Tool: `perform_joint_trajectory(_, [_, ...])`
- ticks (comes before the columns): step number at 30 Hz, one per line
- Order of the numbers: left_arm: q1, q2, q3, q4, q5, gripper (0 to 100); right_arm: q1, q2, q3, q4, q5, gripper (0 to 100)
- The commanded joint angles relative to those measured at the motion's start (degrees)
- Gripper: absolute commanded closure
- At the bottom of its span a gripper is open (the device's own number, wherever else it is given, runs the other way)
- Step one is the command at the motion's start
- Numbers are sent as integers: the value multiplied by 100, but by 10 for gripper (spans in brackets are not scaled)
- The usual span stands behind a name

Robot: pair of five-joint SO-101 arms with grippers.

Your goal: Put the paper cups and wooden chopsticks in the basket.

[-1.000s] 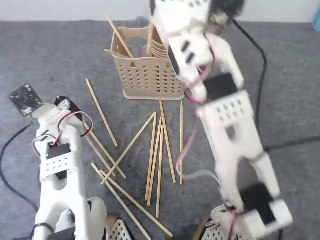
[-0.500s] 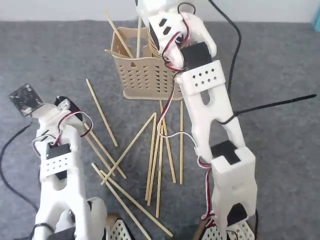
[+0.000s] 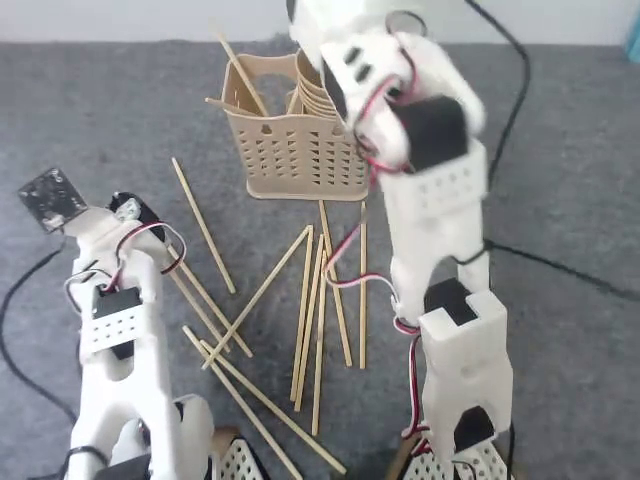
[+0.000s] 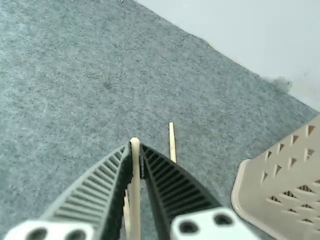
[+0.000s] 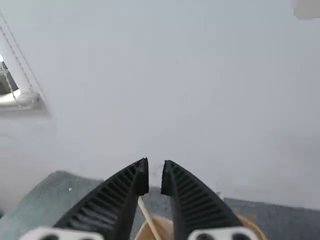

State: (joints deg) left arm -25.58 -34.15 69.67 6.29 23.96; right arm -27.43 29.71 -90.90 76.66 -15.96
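Left gripper (image 4: 134, 148) clamped shut on a thin pale wooden chopstick (image 4: 134, 175), its tip poking just past the black ribbed fingers and the rest cut off at the frame edge. Just beside, flat on the grey carpeted table (image 4: 75, 75), a second chopstick (image 4: 172, 142), with one end showing and the remainder hidden behind the gripper. Nearby, one corner of the beige perforated plastic basket (image 4: 280, 195), also cut off.

From above, loose wooden chopsticks (image 3: 204, 226) scattered over the carpet in front of the basket (image 3: 290, 155), several crossing. Inside the basket, a leaning chopstick (image 3: 238, 70) and a stack of ribbed paper cups (image 3: 312, 95), partly covered by the white right arm (image 3: 430, 200) stretched over the basket's right side.

Right gripper (image 5: 155, 176) raised against a white wall (image 5: 200, 75), fingers a narrow slit apart with nothing between. Below it, blurred, a slanting chopstick (image 5: 148, 219) and a tan rim (image 5: 145, 231); cannot tell whether cup or basket.
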Motion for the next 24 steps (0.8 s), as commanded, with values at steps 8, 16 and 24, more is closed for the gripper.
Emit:
perform_joint_trajectory(8, [62, -211, -22, -149, 26, 987, 664, -532, 35, 2659, -35, 991])
perform_joint_trajectory(16, [62, -211, -22, -149, 26, 987, 1358, -1833, 2963, 2659, 255, 991])
perform_joint_trajectory(24, [62, -211, -22, -149, 26, 987, 1525, -3864, 6778, 2475, 888, 991])
